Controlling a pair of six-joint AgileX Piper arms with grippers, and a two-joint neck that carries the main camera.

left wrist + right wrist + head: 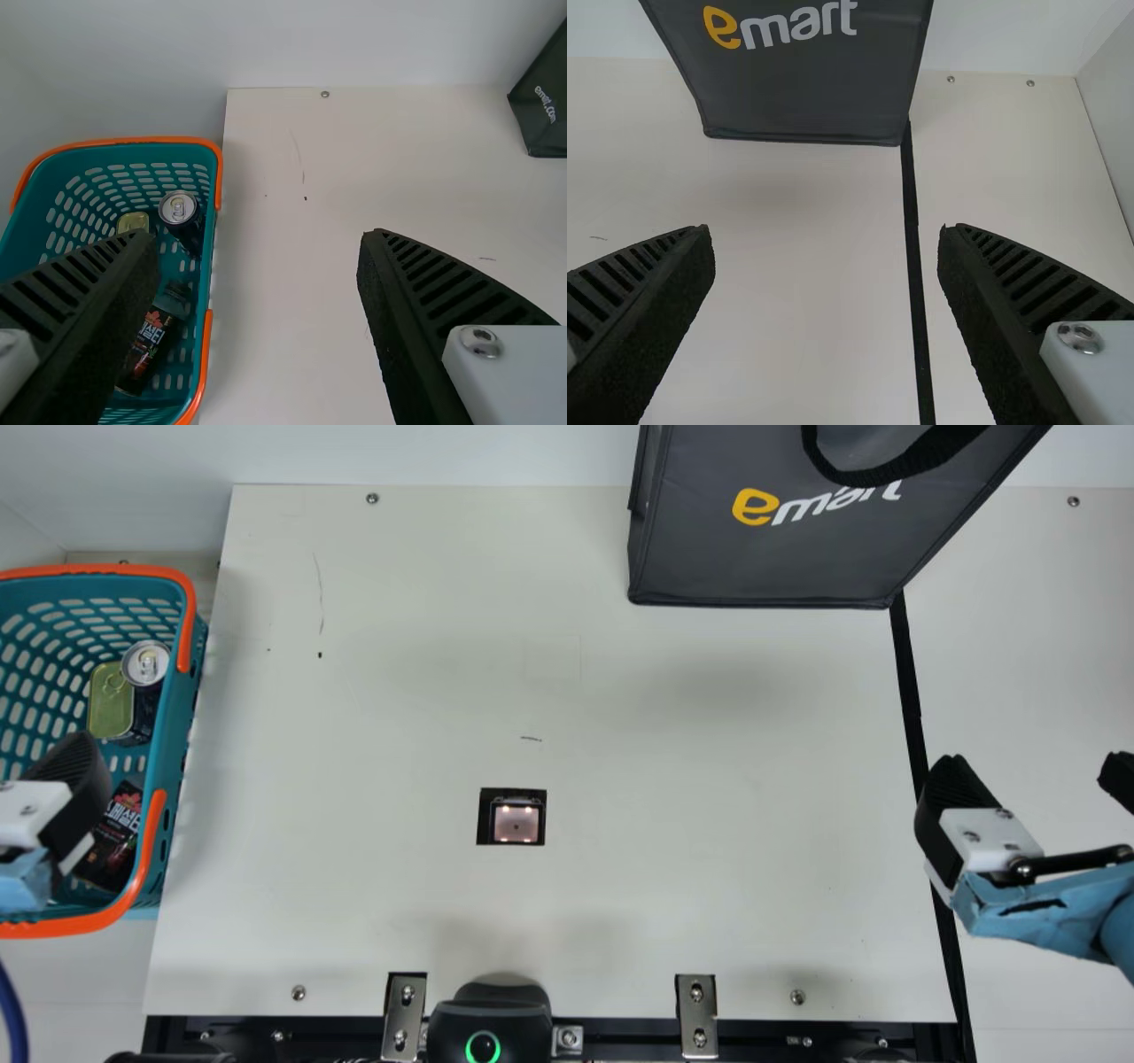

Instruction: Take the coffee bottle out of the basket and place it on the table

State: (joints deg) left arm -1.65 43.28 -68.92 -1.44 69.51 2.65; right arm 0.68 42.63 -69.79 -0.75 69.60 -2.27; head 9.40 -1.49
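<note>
While left gripper [75, 779] and right gripper [1033, 769] gape wide, both empty, one dark coffee bottle [152, 341] lies in the basket [206, 257] below the left jaws. Beyond these: flat tin [133, 222], can [180, 212]. Beyond the right jaws: grey bag [762, 558].

Plastic basket [177, 722]; metal can [146, 662]; matt bag [762, 562], perhaps cloth.

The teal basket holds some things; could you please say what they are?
A coffee bottle, a dark can and a gold tin; my left gripper hides part of the basket from view.
</note>
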